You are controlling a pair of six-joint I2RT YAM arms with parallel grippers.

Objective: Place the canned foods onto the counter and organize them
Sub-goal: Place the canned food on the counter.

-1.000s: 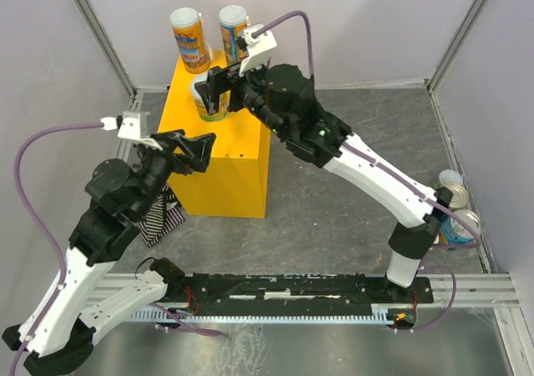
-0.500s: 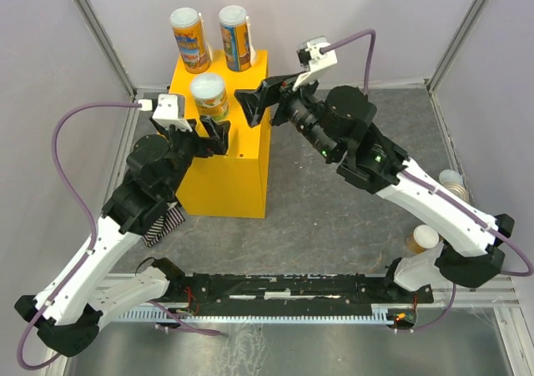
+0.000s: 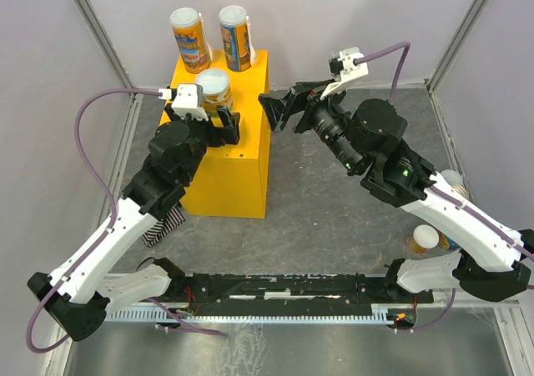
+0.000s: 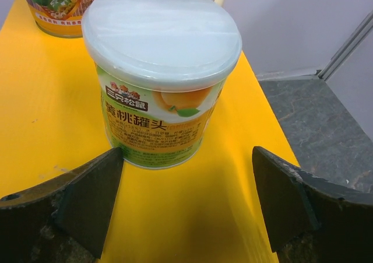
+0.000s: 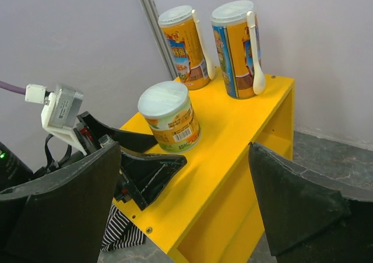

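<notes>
Three canned foods stand on the yellow counter (image 3: pixel 238 163). Two are tall orange cans (image 3: pixel 189 38) (image 3: pixel 235 36) at its back edge. The third is a short can (image 3: pixel 213 88) with a white lid and a green and orange label, nearer the front. My left gripper (image 3: pixel 215 126) hovers open over the counter top just short of this short can (image 4: pixel 160 88), which stands ahead of the fingertips (image 4: pixel 93 193), untouched. My right gripper (image 3: pixel 279 107) is open and empty in the air right of the counter (image 5: pixel 233 134). Another can (image 3: pixel 425 238) stands on the floor at the right.
A striped cloth (image 3: pixel 163 222) lies on the floor against the counter's left side, under my left arm. A white-lidded can (image 3: pixel 450 180) sits by the right wall, partly hidden by my right arm. Grey walls and metal posts enclose the floor.
My right gripper has left the short can on the counter and drawn back to the right. My left gripper has come down to the counter in front of that can, its jaws spreading wider.
</notes>
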